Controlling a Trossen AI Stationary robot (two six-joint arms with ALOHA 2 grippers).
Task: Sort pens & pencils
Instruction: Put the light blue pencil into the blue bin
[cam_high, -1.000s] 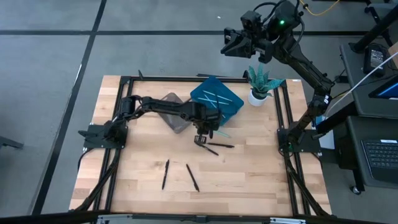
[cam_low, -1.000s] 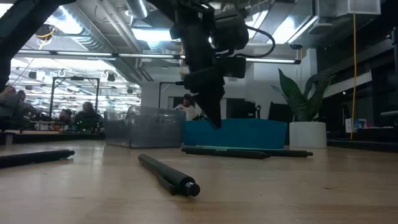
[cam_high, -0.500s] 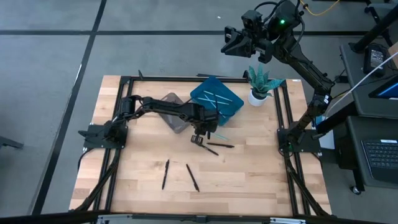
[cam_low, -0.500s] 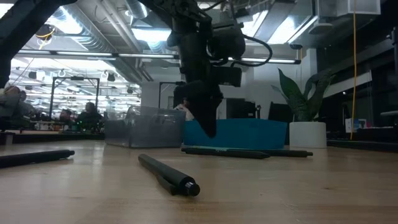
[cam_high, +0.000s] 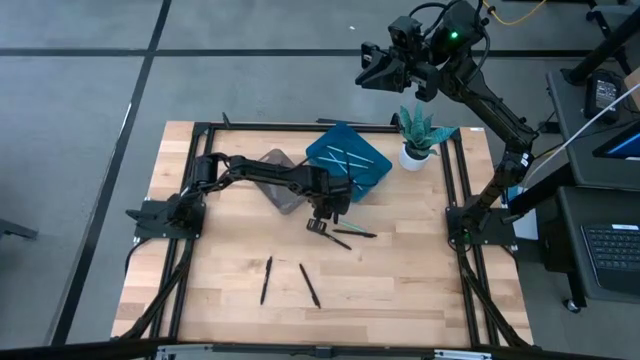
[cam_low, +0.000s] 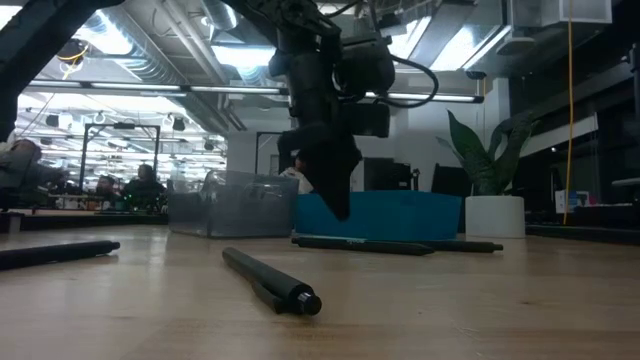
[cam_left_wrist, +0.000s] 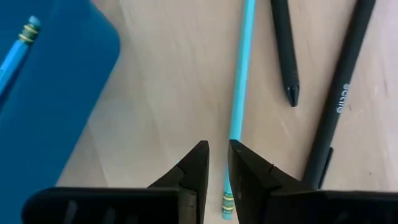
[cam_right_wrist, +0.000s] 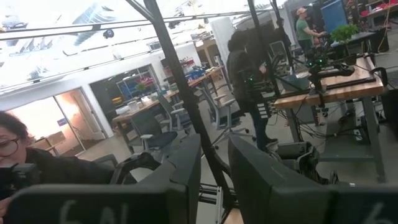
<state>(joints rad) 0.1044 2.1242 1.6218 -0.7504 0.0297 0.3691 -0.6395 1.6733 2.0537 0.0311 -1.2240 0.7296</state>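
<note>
My left gripper (cam_high: 322, 222) hangs low over mid-table, just near of the blue tray (cam_high: 349, 160), fingers a narrow slit apart and gripping nothing. In the left wrist view the blue pencil (cam_left_wrist: 239, 93) lies flat just ahead of the fingertips (cam_left_wrist: 200, 155), a little off the gap.

Judgement: to take it cleanly I should shift until the shaft sits inside the slit, widen slightly, descend square to the wood, and avoid the two black pens (cam_left_wrist: 285, 50) alongside.

My right gripper (cam_high: 372, 70) waits raised beyond the far edge, slightly parted and empty.

Count: two trays, blue and grey (cam_high: 281, 180); three pencils in the blue tray; one loose pencil; four black pens on the table.
</note>
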